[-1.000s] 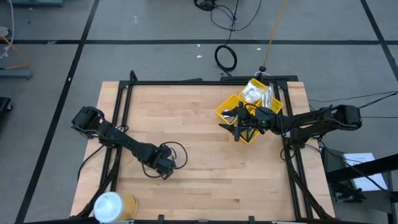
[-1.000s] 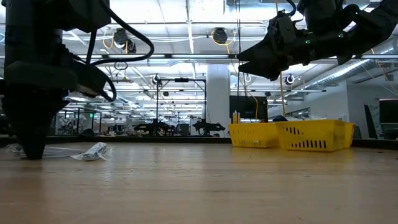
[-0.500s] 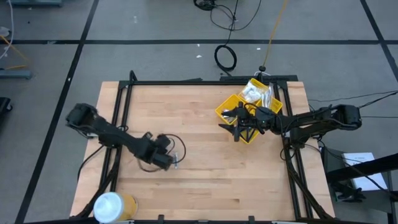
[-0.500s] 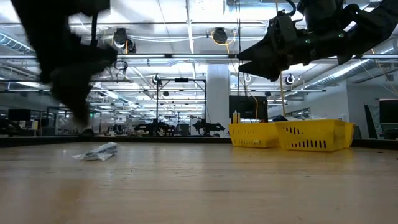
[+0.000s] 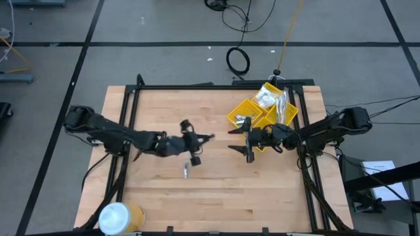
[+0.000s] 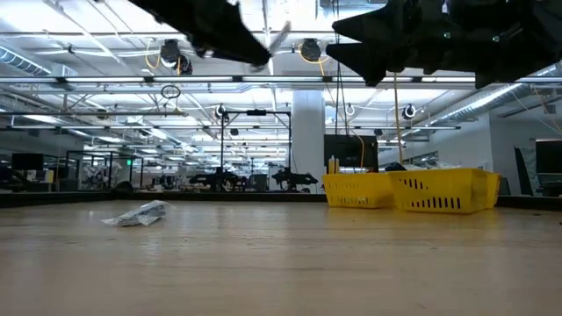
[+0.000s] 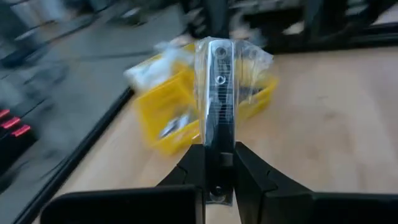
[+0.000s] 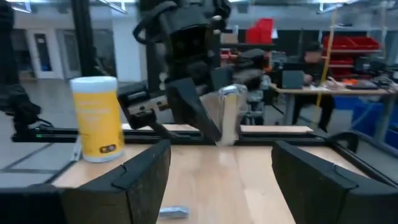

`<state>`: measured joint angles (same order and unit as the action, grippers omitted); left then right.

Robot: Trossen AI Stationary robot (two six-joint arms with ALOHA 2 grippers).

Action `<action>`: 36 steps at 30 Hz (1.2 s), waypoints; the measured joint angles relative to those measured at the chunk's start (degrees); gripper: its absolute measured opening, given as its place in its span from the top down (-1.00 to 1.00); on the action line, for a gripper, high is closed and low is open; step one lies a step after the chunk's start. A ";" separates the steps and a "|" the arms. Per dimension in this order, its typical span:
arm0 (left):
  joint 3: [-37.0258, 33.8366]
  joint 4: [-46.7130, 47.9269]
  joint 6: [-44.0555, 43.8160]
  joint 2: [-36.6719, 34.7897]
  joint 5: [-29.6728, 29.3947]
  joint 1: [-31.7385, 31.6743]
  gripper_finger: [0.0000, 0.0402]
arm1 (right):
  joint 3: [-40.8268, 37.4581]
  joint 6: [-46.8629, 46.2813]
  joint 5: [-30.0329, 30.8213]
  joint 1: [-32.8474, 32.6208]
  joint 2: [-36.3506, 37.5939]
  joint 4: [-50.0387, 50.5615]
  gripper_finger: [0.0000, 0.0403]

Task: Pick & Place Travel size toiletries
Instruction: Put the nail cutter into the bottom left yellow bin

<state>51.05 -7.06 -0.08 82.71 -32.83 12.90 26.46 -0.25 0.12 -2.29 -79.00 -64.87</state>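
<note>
My left gripper [image 5: 198,139] hangs above the table's middle, pointing nearly level toward the yellow bin [image 5: 262,115], and is shut on a clear packet with a dark comb-like piece inside [image 7: 214,74]. In the low view this packet [image 6: 279,37] rides high above the wood. A second small packet [image 5: 186,171] lies flat on the table below and nearer. My right gripper [image 5: 241,140] is open in the air just left of the bin, facing the left gripper; nothing is between its fingers [image 8: 146,180]. My left gripper pinches the near end of the packet [image 7: 215,149] between its two fingers [image 7: 189,171], which lie along the packet's length. The hold is close to level, aimed at the table's right side. The rest of the packet juts out past the fingertips, lifted clear of the table.
The yellow bin [image 6: 408,190] at the far right holds several packets; a pile of white ones [image 5: 270,97] fills its far compartment. A big white-and-yellow cylinder [image 5: 118,217] stands at the near left corner. Black frame rails [image 5: 197,86] run along the table's edges.
My left gripper has shut on the packet, risen well clear of the table and swung toward the table's right edge, tipping from pointing down to nearly level. The packet went up with it; the other packet stayed on the wood. My right gripper has risen a little and moved toward the near side.
</note>
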 joint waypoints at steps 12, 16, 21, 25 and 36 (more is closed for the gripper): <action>0.04 -29.90 5.09 13.18 26.73 -9.58 0.84 | 0.00 -0.43 1.61 -0.82 -5.83 -8.28 -0.32; 0.13 -34.04 3.13 16.04 28.80 -10.20 0.84 | 0.00 -0.52 1.64 -0.82 -5.79 -8.71 -0.31; 0.15 -35.08 2.23 17.10 28.95 -10.05 0.81 | 0.00 -0.22 1.57 -0.82 -5.79 -8.56 -0.14; 0.18 -36.74 2.10 17.08 29.25 -9.51 0.81 | 0.00 -0.13 1.54 -0.82 -5.79 -7.53 0.21; 0.15 -38.73 -1.81 17.08 32.60 -9.39 0.64 | 0.11 0.43 0.83 -0.87 -5.70 -6.72 0.80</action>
<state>51.20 -45.80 -1.88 99.79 -0.23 3.51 26.57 0.18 0.95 -3.16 -84.71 -71.59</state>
